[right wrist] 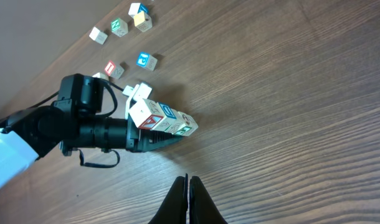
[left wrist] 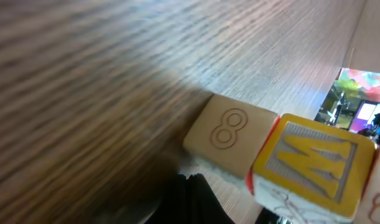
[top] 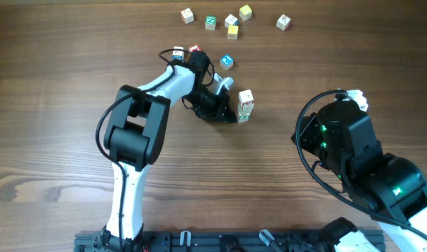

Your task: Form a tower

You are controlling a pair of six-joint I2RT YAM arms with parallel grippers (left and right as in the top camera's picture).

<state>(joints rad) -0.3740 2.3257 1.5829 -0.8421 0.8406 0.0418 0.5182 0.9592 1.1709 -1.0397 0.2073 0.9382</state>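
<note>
The tower [top: 246, 105] is a short column of white letter cubes, one cube wide, standing mid-table. My left gripper [top: 231, 114] is shut and empty, its dark tips low beside the tower's base on its left. Whether they touch it I cannot tell. The left wrist view shows the closed fingertips [left wrist: 199, 199] at the bottom, just left of a wooden face marked 8 [left wrist: 230, 134] and a yellow M cube [left wrist: 314, 165]. My right gripper [right wrist: 187, 186] is shut with nothing in it, hanging above bare wood well away from the tower [right wrist: 162, 118].
Loose cubes lie at the table's far side: a cluster [top: 232, 21], one with a green letter [top: 211, 22], one further right [top: 283, 22]. A blue-marked cube [top: 227, 61] and a red-marked one [top: 196, 50] sit by the left arm [top: 140, 119].
</note>
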